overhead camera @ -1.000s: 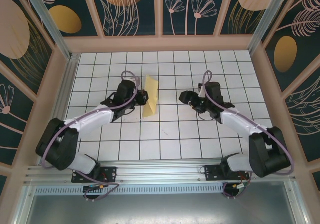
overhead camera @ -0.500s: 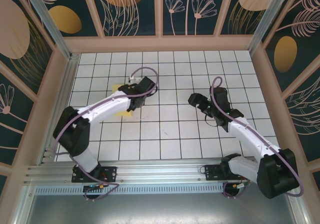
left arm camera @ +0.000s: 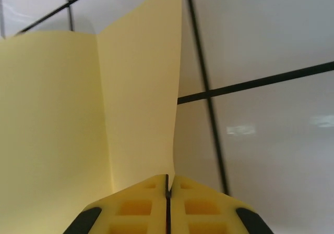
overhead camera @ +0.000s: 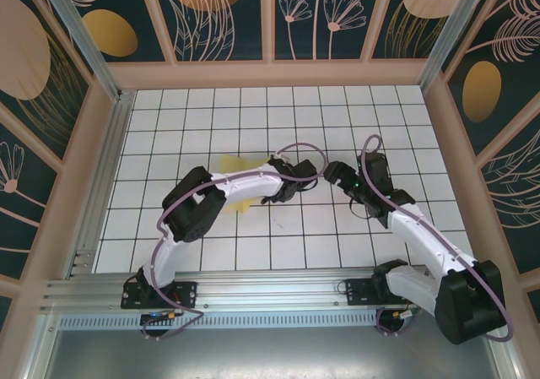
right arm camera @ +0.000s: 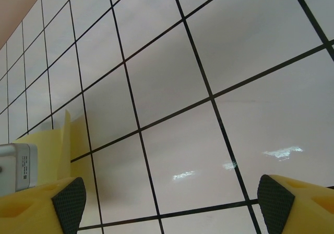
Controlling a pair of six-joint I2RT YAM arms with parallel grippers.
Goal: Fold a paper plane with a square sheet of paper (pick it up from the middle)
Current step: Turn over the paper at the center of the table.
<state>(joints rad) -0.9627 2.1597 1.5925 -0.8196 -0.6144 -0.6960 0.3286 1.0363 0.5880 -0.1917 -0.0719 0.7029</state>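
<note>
The square sheet of paper point(left arm camera: 104, 103) is pale yellow, with a vertical crease, and rises in front of my left gripper point(left arm camera: 168, 177). Its edge runs down into the slit between the shut jaws. From above, my left gripper point(overhead camera: 278, 192) sits near the table's middle at the end of the outstretched arm. The paper point(overhead camera: 231, 161) shows on both sides of the forearm, which hides the rest of it. My right gripper point(overhead camera: 333, 173) stands open just right of the left wrist. Its fingertips point(right arm camera: 68, 202) are wide apart over bare tiles. In the right wrist view the paper point(right arm camera: 47, 150) lies to its left.
The white grid table point(overhead camera: 337, 244) is walled by a wooden frame with a metal rail point(overhead camera: 270, 290) at the near edge. The left arm's forearm point(overhead camera: 245, 181) lies across the centre. The two wrists are close together, with a cable loop point(overhead camera: 295, 148) above them.
The left arm has come down toward the table with the paper, which moved from upright near the centre to lying partly under the forearm. The right gripper shifted slightly right.
</note>
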